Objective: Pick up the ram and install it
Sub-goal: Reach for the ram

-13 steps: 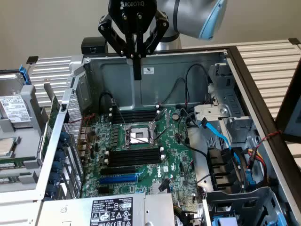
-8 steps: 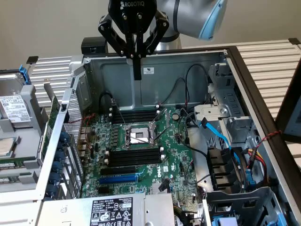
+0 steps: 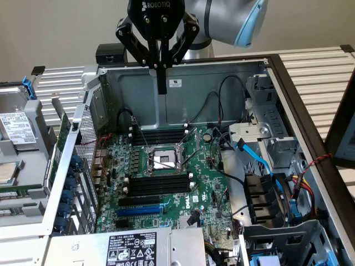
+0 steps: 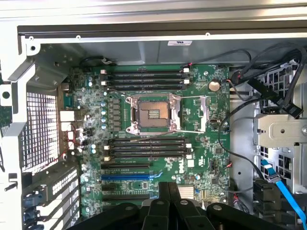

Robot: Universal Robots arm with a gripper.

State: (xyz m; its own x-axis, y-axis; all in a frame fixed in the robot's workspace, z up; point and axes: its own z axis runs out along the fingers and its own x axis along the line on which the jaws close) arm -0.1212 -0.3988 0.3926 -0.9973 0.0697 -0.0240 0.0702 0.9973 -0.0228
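Wall: a plain, pale beige wall (image 3: 61, 27) stands behind the open computer case (image 3: 138, 94).
Desk: the desk (image 3: 321, 72) has a top of white ribbed slats. It shows behind the case and past it on the exterior view's right and left.
Panel: a dark panel (image 3: 345, 119) stands near the case at the exterior view's right.
Light: soft and even, with no hard shadows on the wall.

A silver-grey arm (image 3: 219, 22) with a light-blue cap (image 3: 252, 25) carries black linked fingers (image 3: 161, 77) under white ROBOTIQ lettering (image 3: 157, 5).

The ram (image 3: 60, 149), seemingly a green strip, stands tilted beside the case (image 3: 138, 83)
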